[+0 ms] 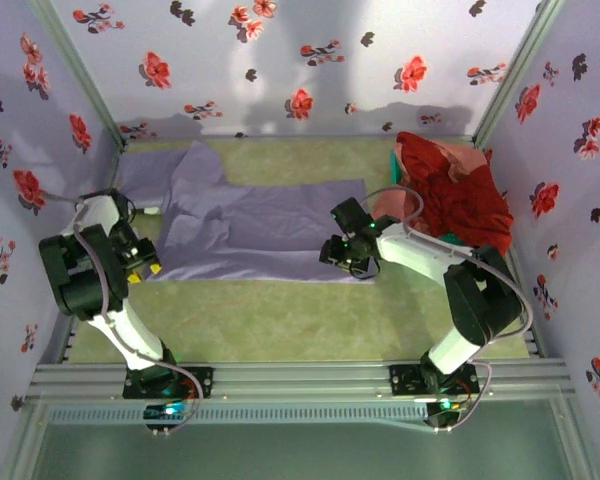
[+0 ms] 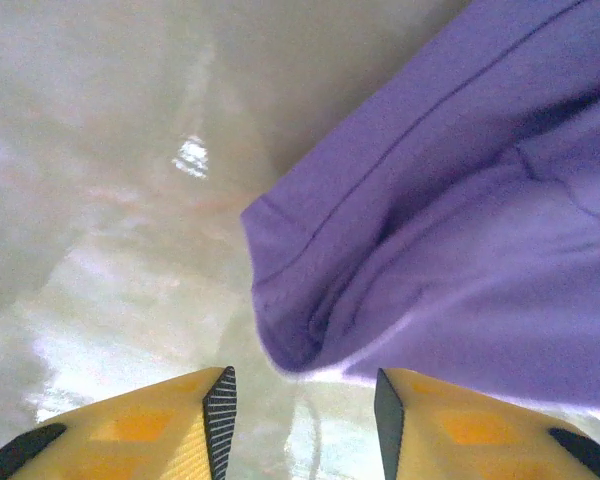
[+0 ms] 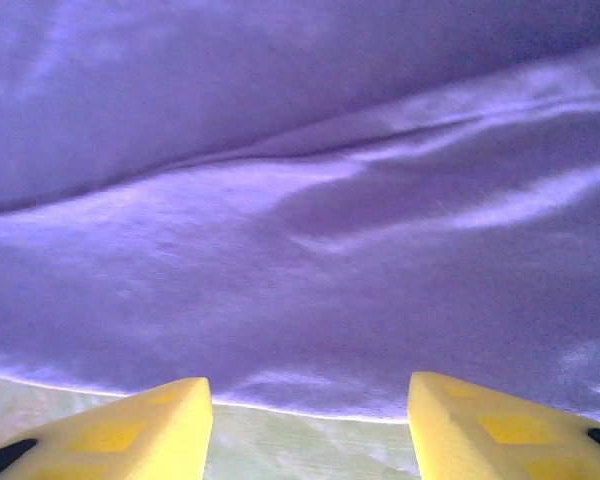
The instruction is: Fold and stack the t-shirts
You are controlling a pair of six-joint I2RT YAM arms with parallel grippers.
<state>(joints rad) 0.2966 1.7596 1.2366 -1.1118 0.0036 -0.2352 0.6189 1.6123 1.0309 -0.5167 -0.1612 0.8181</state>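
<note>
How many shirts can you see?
3: a purple shirt spread flat in the middle of the table, and a red shirt and a pink shirt heaped at the right. More may be hidden in that heap.

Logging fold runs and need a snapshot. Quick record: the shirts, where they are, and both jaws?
lavender t-shirt: spread across the table, not yet stacked
red and pink shirts: heaped in the teal basket, far right
left jaws: apart, empty, just short of the lavender shirt's corner
right jaws: apart, empty, at the lavender shirt's edge
</note>
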